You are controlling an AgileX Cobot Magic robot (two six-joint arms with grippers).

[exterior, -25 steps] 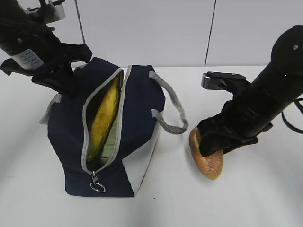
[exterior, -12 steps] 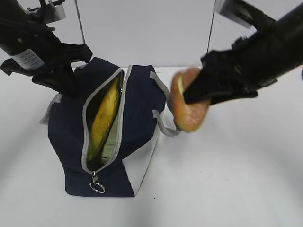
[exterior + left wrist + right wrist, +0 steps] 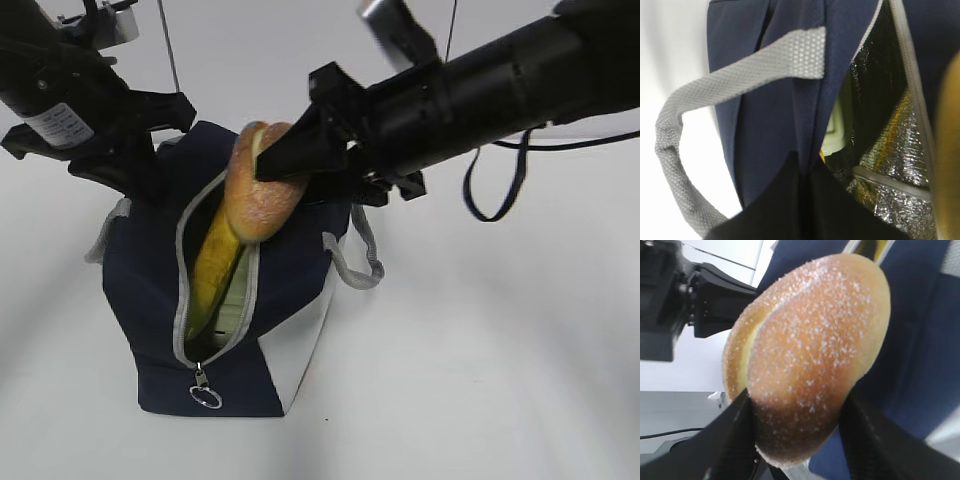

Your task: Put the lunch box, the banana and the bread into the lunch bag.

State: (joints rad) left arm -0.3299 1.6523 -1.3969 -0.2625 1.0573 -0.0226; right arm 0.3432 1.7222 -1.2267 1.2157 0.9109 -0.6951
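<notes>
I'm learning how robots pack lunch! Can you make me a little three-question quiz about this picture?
1. True or false: the banana already lies inside the lunch bag.
2. What does the right claw hold? A) a lunch box B) a bread roll C) a zipper pull
3. Fill in the blank: the left claw is pinched on the bag's navy ____ beside the zipper opening.

Key:
1. True. It shows yellow through the open zipper.
2. B. The bread roll hangs just over the bag's opening, gripped between the two fingers.
3. Fabric. That claw is shut on the edge, next to a grey handle.
</notes>
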